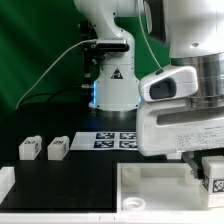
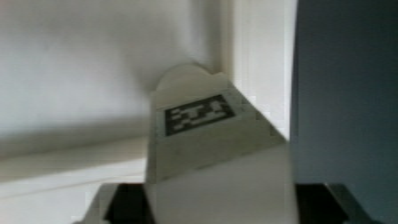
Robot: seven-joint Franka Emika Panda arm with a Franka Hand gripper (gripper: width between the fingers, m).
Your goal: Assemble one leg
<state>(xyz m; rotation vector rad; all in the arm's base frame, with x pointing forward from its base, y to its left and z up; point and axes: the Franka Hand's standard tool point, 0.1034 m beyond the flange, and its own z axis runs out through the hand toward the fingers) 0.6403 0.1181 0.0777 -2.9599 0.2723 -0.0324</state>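
My gripper (image 1: pixel 206 163) is at the exterior view's right, shut on one leg (image 1: pixel 213 174), a stubby white block with a black-and-white tag. It holds the leg just above the right part of the large flat white panel (image 1: pixel 150 186). In the wrist view the leg (image 2: pixel 210 140) fills the space between the dark fingers (image 2: pixel 128 204) of my gripper (image 2: pixel 217 206), its tag facing the camera, with the panel (image 2: pixel 80 80) and its raised edge behind it. Two more legs (image 1: pixel 29 148) (image 1: pixel 58 148) lie on the black table at the exterior view's left.
The marker board (image 1: pixel 115 140) lies flat in front of the arm's white base (image 1: pixel 112 85). A white part (image 1: pixel 5 181) shows at the lower left edge. A green backdrop hangs behind the black table.
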